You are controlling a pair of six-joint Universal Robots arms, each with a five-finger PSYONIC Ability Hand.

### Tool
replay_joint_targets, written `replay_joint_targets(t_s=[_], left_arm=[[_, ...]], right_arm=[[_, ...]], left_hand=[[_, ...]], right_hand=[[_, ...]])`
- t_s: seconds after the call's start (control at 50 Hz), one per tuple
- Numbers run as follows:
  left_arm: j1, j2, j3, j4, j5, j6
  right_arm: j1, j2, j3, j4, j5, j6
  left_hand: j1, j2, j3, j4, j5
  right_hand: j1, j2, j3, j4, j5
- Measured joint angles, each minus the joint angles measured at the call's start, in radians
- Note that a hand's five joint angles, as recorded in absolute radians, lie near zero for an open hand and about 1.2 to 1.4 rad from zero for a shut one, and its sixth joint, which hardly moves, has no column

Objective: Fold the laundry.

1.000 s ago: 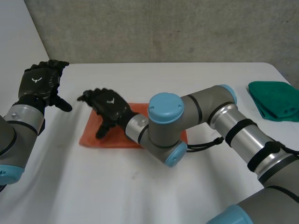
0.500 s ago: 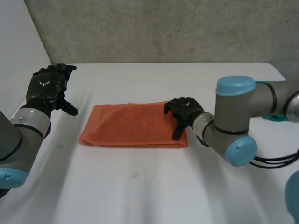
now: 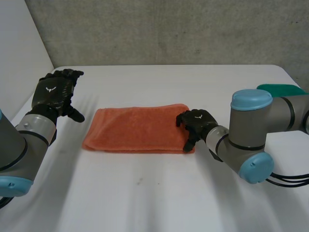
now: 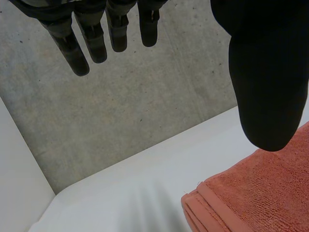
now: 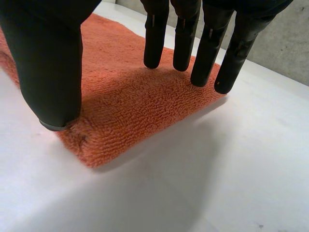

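Orange towel (image 3: 137,128) lies folded into a long strip at the middle of the table (image 3: 145,193), long axis 9 to 3 o'clock. Right hand (image 3: 195,123) sits at its 3 o'clock end. Its fingers (image 5: 155,43) are straight and spread over the pile, thumb down at the 5 o'clock corner, nothing pinched. Judged a placement for taking hold of that end. Left hand (image 3: 54,92) hangs off the cloth at 9 o'clock, fingers straight, empty, likely parked clear of the fold. Green cloth (image 3: 280,88) lies at the table's 3 o'clock edge.

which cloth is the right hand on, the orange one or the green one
The folded orange towel: the right hand rests with straight fingers on its end. The green cloth lies apart, untouched, further right.
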Motion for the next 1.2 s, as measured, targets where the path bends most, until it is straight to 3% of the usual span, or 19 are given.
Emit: replay_joint_targets(t_s=[0.3, 0.44, 0.46, 0.48, 0.62, 0.82, 1.0, 1.16, 1.2], left_arm=[[-0.015, 0.002, -0.008, 0.0, 0.002, 0.001], [-0.022, 0.003, -0.009, 0.001, 0.002, 0.001], [-0.022, 0.003, -0.009, 0.001, 0.002, 0.001], [-0.022, 0.003, -0.009, 0.001, 0.002, 0.001], [-0.023, 0.005, -0.009, 0.0, 0.002, 0.001], [-0.03, 0.016, -0.008, -0.007, 0.003, 0.001], [-0.077, 0.021, 0.015, -0.041, 0.006, 0.01], [-0.133, 0.021, 0.072, -0.075, 0.004, 0.015], [-0.164, 0.02, 0.106, -0.096, 0.0, 0.014]], right_arm=[[0.003, -0.034, 0.059, -0.029, -0.005, -0.001], [0.003, 0.03, 0.026, -0.049, -0.003, -0.005], [0.002, 0.036, 0.022, -0.049, -0.003, -0.005], [0.001, 0.04, 0.019, -0.049, -0.002, -0.005], [-0.031, 0.031, 0.041, -0.044, -0.002, -0.007], [-0.206, -0.179, 0.268, -0.049, -0.038, -0.094], [-0.404, -0.363, 0.438, -0.049, -0.114, -0.326], [-0.302, -0.427, 0.367, -0.049, -0.118, -0.385], [-0.174, -0.415, 0.298, -0.05, -0.12, -0.386]], left_hand=[[0.0, 0.0, 0.0, 0.0, 0.0], [0.0, 0.0, 0.0, 0.0, 0.0], [0.0, 0.0, 0.0, 0.0, 0.0], [0.0, 0.0, 0.0, 0.0, 0.0], [0.0, 0.0, 0.0, 0.0, 0.0], [0.0, 0.0, 0.0, 0.0, 0.0], [0.0, 0.0, 0.0, 0.0, 0.0], [0.0, 0.0, 0.0, 0.0, 0.0], [0.0, 0.0, 0.0, 0.0, 0.0]], right_hand=[[0.07, 0.094, 0.096, 0.094, 0.084], [0.316, 0.406, 0.405, 0.407, 0.376], [0.428, 0.585, 0.594, 0.602, 0.568], [0.456, 0.62, 0.668, 0.677, 0.638], [0.459, 0.621, 0.697, 0.708, 0.659], [0.495, 0.69, 0.697, 0.709, 0.673], [0.496, 0.691, 0.697, 0.709, 0.679], [0.508, 0.693, 0.697, 0.709, 0.679], [0.514, 0.698, 0.697, 0.709, 0.679]])
